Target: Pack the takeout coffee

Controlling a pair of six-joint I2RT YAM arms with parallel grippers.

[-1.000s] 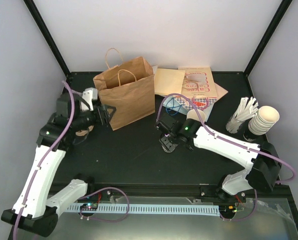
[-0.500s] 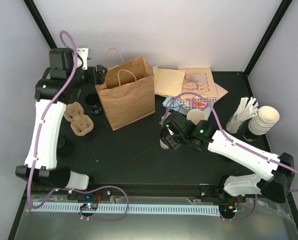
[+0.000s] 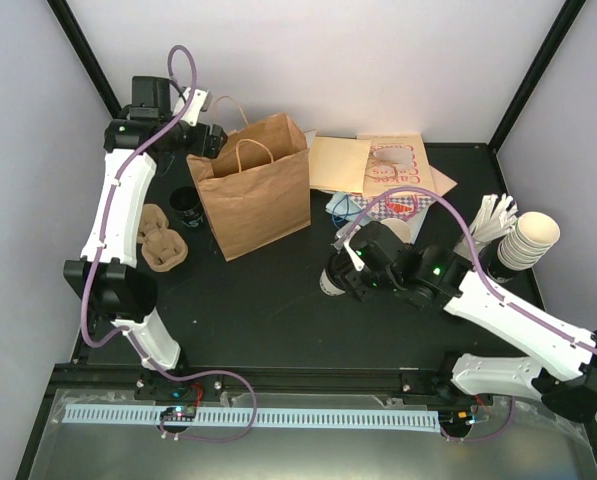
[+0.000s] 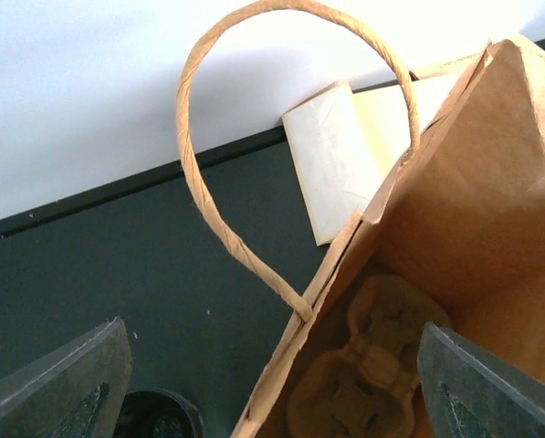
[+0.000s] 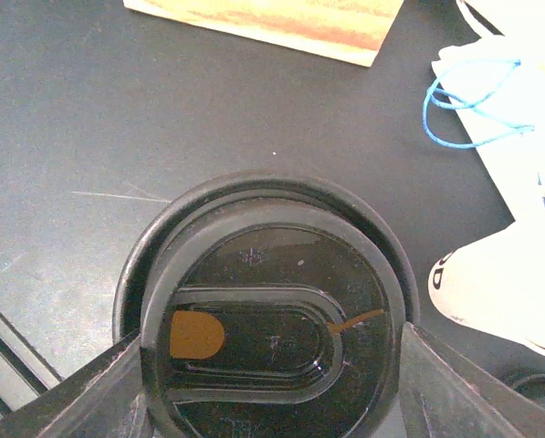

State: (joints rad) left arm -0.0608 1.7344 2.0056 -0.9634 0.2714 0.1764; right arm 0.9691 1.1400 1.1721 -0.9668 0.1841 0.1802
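Coffee, takeout, one item: paper cup under a black lid [image 5: 272,328], held up above the table [image 3: 258,310] near the middle, in front of your right arm's base and well apart from the bag. You will find your right gripper [image 3: 341,278] clasped on it, one finger [image 5: 103,397] pressed to each side of the lid's rim. An orange patch shows on the lid's left end in the right wrist view.

Cup carrier, moulded pulp [image 3: 161,240], one on the table at the left, beside your left arm.

Container, black and round [image 3: 186,205], just behind that carrier and beside the bag's left face.

Cups, cream, one nested stack [image 3: 530,240] at the far right edge (lidless, not the packed item).

Bag, brown paper [image 3: 258,195], upright and open-mouthed, left of centre, looped handle [image 4: 204,173] raised. A second pulp carrier [image 4: 363,374] lies on its floor.

Left gripper [image 3: 210,138], above the bag's rear left corner, jaws spread wide with nothing between its fingers [image 4: 71,383].

Envelope, pale [image 3: 338,160], flat against the back edge, right of the bag.
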